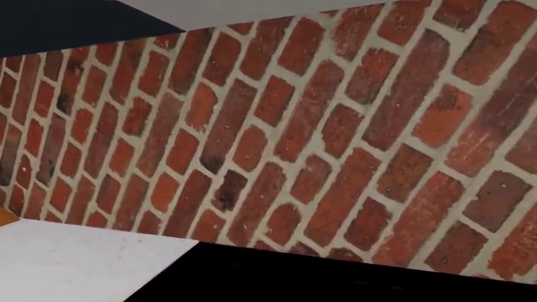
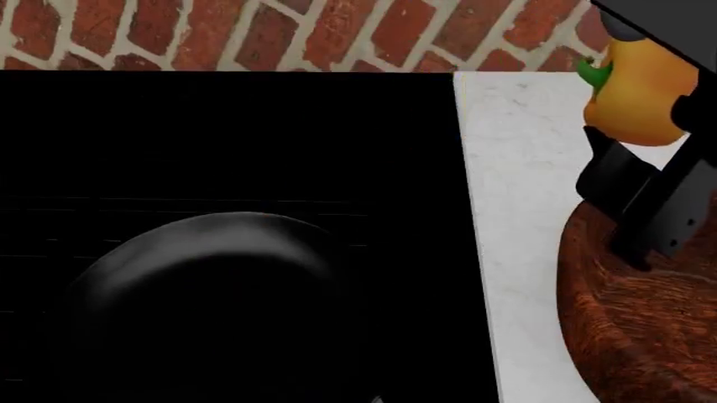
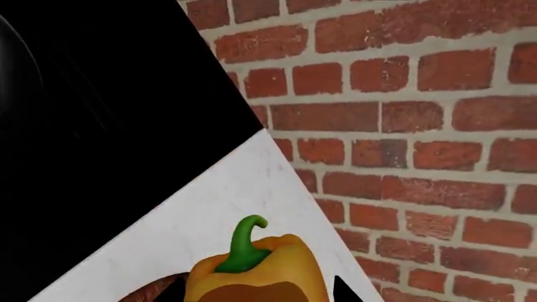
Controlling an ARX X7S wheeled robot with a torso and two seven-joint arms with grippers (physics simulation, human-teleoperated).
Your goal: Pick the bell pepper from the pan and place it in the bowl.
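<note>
Counted: one bell pepper (image 2: 639, 96) in right gripper (image 2: 650, 151), one bowl (image 2: 639, 311), one pan (image 2: 213, 302).

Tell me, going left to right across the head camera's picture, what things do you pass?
pan → white counter → bell pepper held in the right gripper, above the bowl.

The bench (image 2: 510, 210) was a white, faintly marbled surface running back to a red brick wall (image 2: 291, 34). Set into it was a flat black cooktop (image 2: 224, 134), whose straight edge met the white part. The pan (image 2: 213, 294) sat on the black cooktop, near the front. The bowl (image 2: 639, 319) stood on the white part, well apart from the pan.
</note>
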